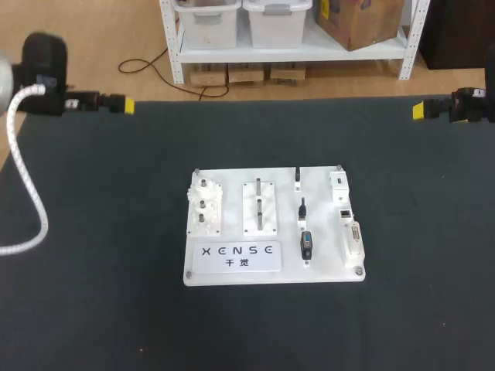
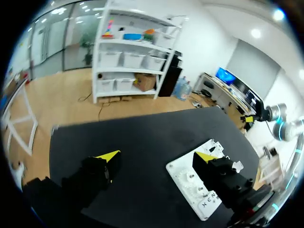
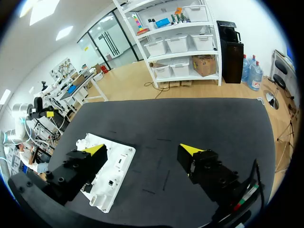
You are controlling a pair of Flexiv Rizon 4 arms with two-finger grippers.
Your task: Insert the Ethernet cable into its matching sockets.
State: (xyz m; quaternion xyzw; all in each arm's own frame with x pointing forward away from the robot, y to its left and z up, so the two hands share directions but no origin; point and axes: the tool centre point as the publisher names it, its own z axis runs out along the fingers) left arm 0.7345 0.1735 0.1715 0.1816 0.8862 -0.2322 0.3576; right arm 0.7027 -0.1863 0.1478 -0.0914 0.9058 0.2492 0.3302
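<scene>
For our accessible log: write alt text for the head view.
A white board carrying small black plugs lies in the middle of a dark table. The left gripper and right gripper hang near the table's far corners, well away from the board.

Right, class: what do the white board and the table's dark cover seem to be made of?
White board: probably hard plastic, smooth, perhaps faintly glossy; crisp edges, corner screws. Table cover: likely matte fabric or rubber mat; dull black, no reflections.
</scene>
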